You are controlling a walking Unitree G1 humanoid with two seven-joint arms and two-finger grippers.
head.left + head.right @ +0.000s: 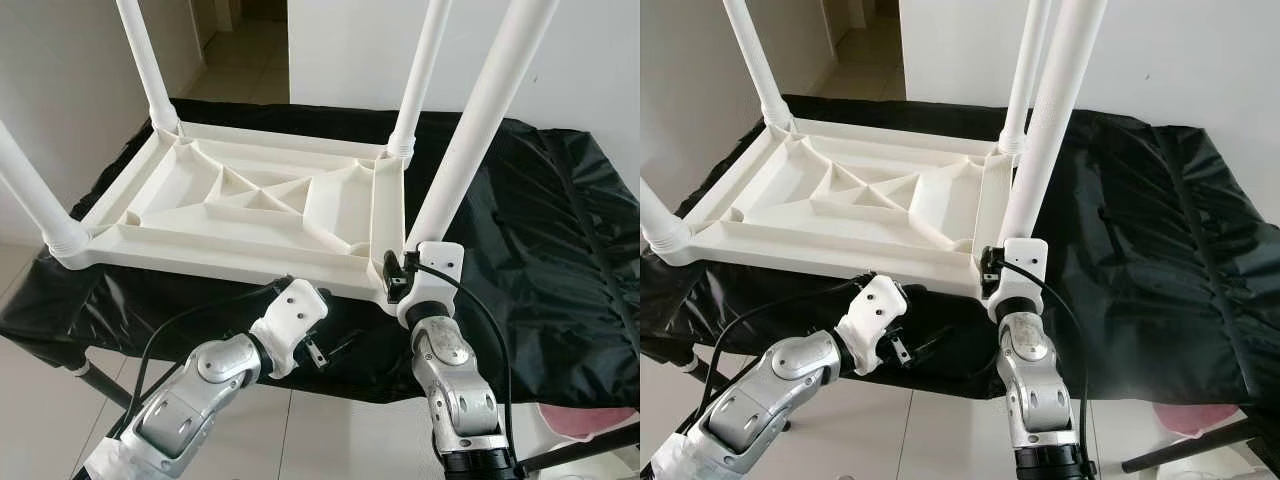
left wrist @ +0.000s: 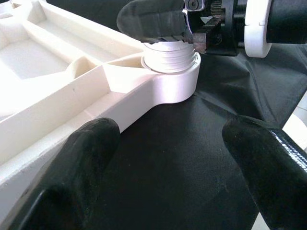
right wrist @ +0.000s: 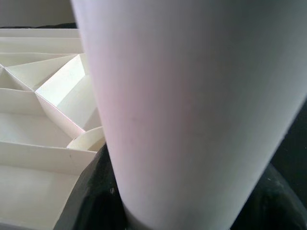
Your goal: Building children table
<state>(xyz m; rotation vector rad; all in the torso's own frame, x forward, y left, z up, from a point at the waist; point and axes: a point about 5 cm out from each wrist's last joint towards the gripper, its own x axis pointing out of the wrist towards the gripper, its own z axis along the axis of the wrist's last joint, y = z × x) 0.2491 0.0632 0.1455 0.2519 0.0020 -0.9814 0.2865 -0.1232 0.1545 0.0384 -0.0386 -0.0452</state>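
The white tabletop (image 1: 250,205) lies upside down on the black-covered counter (image 1: 530,230), three legs up at its other corners — and the right gripper (image 2: 165,26) is clamped on the fourth leg (image 1: 480,120) at the tabletop's near right corner socket (image 2: 172,81), seemingly screwing it home. The left gripper (image 2: 177,163) hovers spread wide and empty just short of that corner. Next comes more twisting with the leg kept plumb — the tabletop's near edge sits by the counter's front edge, with open cloth to its right.
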